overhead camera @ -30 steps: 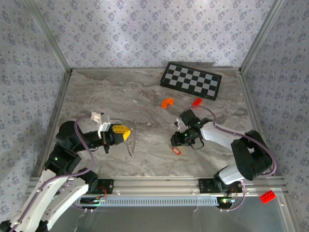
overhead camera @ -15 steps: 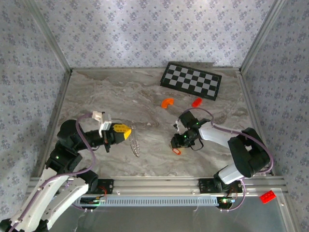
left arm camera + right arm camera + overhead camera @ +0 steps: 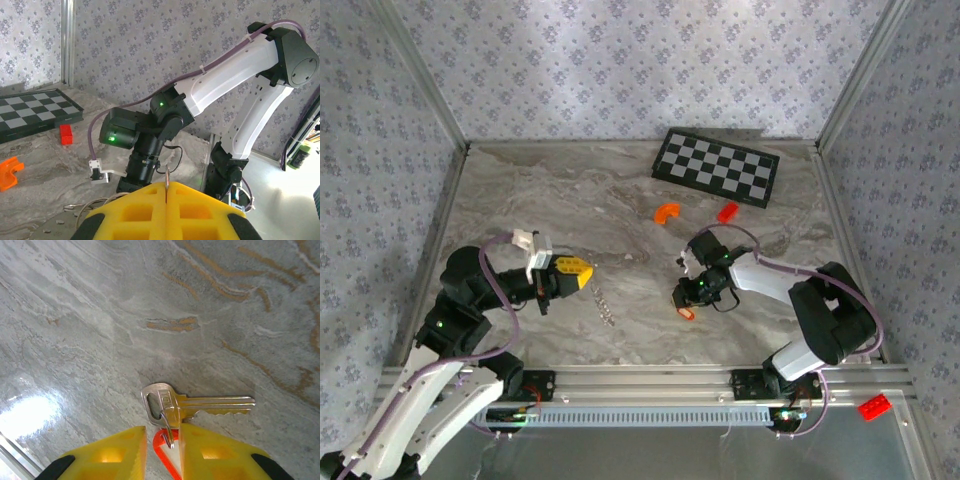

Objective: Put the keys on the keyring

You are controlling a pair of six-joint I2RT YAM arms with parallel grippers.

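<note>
Left gripper [image 3: 578, 272]: yellow fingers pressed flat together, pinching the keyring [image 3: 605, 306]. In the left wrist view a thin metal sliver stands up out of the seam between them. The bead chain trails from the fingertips as a narrow strand, long axis angled toward the near table edge and slightly toward the right arm.

Right gripper [image 3: 162, 432]: fingers a narrow gap apart, low over the marble table [image 3: 75, 315]. Silver key [image 3: 200, 402] lies flat just ahead of the fingertips. Long axis crosswise to the fingers, head at the gap, blade pointing to the right of the wrist view. Its red tag [image 3: 161, 455] sits in the gap. Pinched or not: cannot tell.
</note>
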